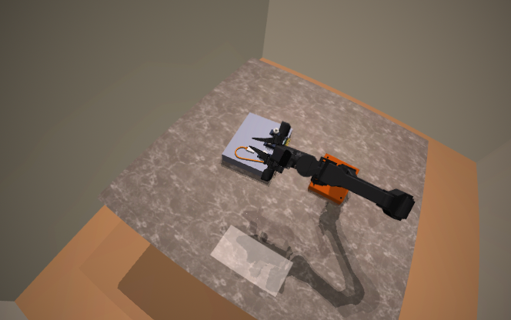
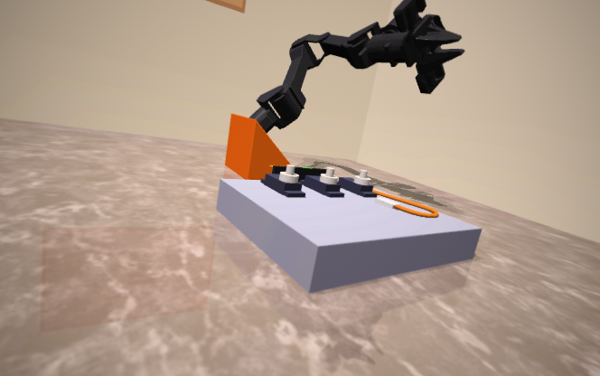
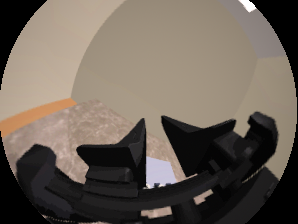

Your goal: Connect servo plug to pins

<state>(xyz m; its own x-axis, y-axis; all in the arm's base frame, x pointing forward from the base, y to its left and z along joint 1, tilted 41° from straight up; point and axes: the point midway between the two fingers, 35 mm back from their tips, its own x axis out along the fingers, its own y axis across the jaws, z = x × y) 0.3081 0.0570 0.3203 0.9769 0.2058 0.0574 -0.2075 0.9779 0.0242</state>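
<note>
The grey-lilac holder (image 1: 241, 132) (image 2: 325, 226) (image 3: 161, 166) lies flat on the table. The white plug (image 1: 250, 149) (image 2: 386, 203) lies on its top, and its orange lead (image 1: 235, 153) (image 2: 436, 212) bends in a loop back towards the nearest servo. My gripper (image 1: 251, 142) (image 2: 462, 44) (image 3: 153, 119) is partly open and empty, high above the holder, with its fingers pointing roughly level. In the top view the arm covers part of the holder and most of the pin row; a little yellow and green shows beside it. The dot and the plug's holes cannot be made out.
Three dark servos with white horns stand in a row on the holder; one horn (image 2: 289, 175) is at the left end. The orange arm base (image 1: 327, 192) (image 2: 244, 146) stands beyond the servo side. A pale rectangle (image 1: 228, 240) lies on the table, away from the holder.
</note>
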